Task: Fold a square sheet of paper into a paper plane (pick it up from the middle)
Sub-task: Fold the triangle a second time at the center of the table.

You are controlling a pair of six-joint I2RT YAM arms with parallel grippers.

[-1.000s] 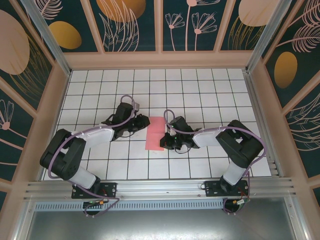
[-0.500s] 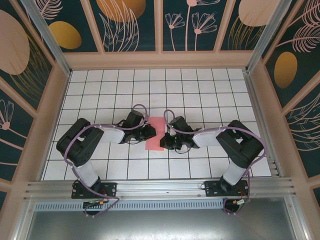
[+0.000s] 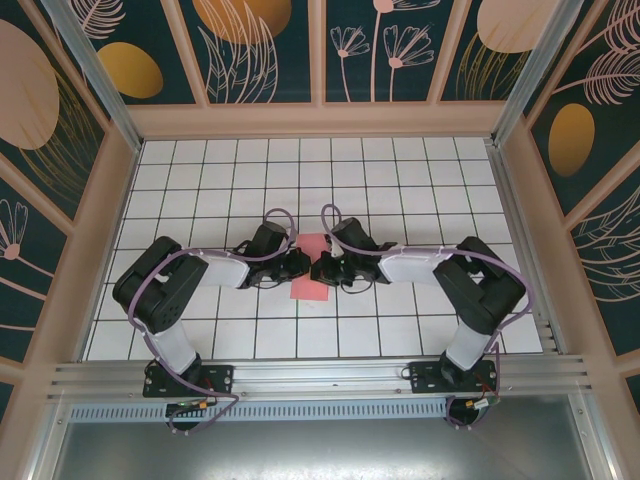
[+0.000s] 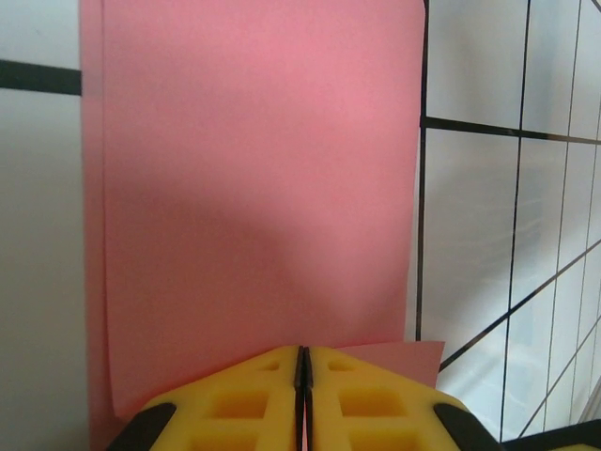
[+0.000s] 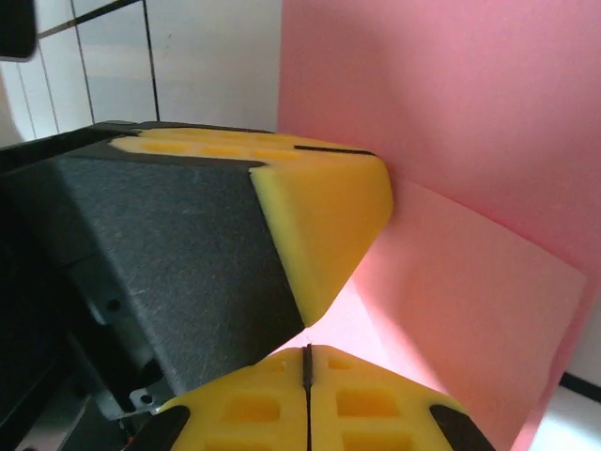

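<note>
The square sheet of paper (image 3: 310, 291) is lying on the white gridded tabletop (image 3: 400, 180), about midway between its left and right sides and a little nearer the arms than its middle. From above it is showing as a narrow pink rectangle with its long sides running near to far.

The left gripper (image 3: 303, 264) and the right gripper (image 3: 319, 268) are reaching in from opposite sides and meeting over the middle of the sheet, tips just beside each other. They are covering its centre, so pink is showing only on the far and near sides of them.

In the left wrist view the left gripper (image 4: 302, 353) is sitting at the edge of the paper (image 4: 254, 188). Its jaws are pressing together, with only a thin seam between the yellow pads (image 4: 244, 404). A second pink edge is showing along one side, so the layers are overlapping.

In the right wrist view the right gripper (image 5: 307, 355) is resting against the paper (image 5: 451, 122) with its jaws closed tight. The left gripper (image 5: 324, 202) is touching the sheet just beyond them. A crease line is crossing the pink surface there.

Whether either pair of jaws is pinching paper between the pads, I cannot tell.
</note>
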